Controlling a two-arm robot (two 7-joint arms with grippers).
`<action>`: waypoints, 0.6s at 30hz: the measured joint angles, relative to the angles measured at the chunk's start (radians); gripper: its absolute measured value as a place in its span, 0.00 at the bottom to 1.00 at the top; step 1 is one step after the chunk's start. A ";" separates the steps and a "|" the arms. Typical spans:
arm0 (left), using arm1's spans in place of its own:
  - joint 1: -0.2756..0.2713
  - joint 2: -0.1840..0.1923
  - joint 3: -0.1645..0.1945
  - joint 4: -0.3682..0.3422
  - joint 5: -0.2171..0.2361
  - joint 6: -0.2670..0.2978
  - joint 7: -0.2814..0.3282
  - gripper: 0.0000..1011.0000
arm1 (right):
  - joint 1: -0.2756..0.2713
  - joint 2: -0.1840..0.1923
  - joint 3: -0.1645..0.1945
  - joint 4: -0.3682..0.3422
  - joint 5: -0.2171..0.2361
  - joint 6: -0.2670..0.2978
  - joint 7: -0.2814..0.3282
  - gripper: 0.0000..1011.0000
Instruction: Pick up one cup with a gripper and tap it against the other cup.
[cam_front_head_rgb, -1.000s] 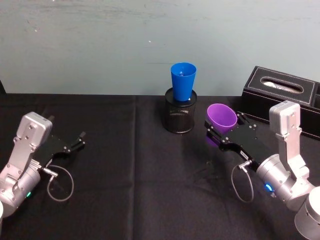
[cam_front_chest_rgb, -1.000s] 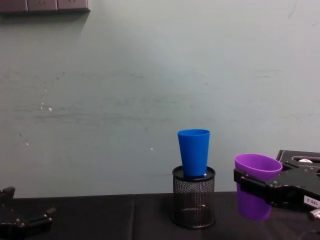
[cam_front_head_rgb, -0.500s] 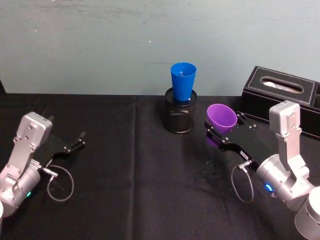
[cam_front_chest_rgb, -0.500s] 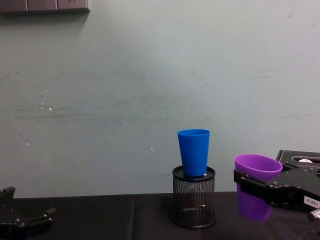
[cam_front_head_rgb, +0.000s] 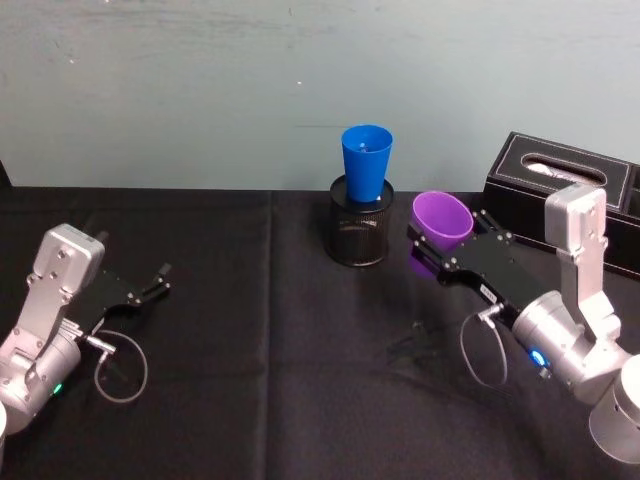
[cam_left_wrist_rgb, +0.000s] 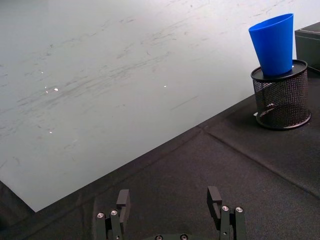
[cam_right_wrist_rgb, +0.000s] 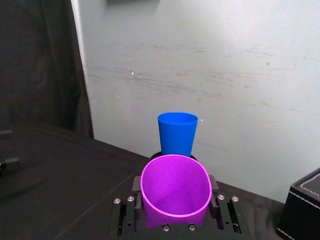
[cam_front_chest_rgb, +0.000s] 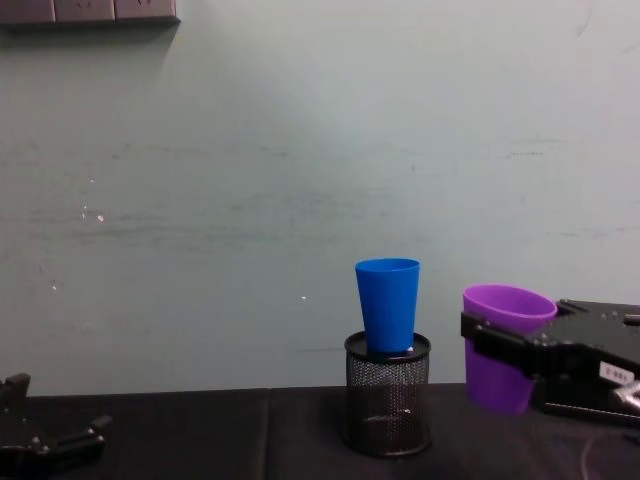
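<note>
right of centre, right hand (cam_front_head_rgb: 446, 248) grips lifted purple cup (cam_front_head_rgb: 443, 220), apart from blue cup (cam_front_head_rgb: 366, 160); tap not yet made. left hand (cam_front_head_rgb: 155, 282) open, lower left.

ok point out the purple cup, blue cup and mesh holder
short purple plastic cup (cam_right_wrist_rgb: 175, 186), right wrist view, inner wall
tall blue plastic tumbler (cam_front_chest_rgb: 388, 305), chest view, side wall
black mesh pen holder (cam_front_head_rgb: 358, 238), head view, front mesh

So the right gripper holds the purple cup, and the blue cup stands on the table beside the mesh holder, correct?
Not quite. The right gripper holds the purple cup, but the blue cup stands on the mesh holder, not on the table beside it, as the chest view shows. The left gripper lies idle, open.
</note>
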 joint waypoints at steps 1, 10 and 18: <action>0.000 0.000 0.000 0.000 0.000 0.000 0.000 1.00 | 0.005 -0.001 0.000 0.002 0.002 0.002 0.002 0.73; 0.000 0.000 0.000 0.000 0.000 0.000 0.000 1.00 | 0.067 -0.016 -0.003 0.055 0.037 0.010 0.030 0.73; 0.000 0.000 0.000 0.000 0.000 0.000 0.000 1.00 | 0.121 -0.028 -0.016 0.113 0.053 0.004 0.048 0.73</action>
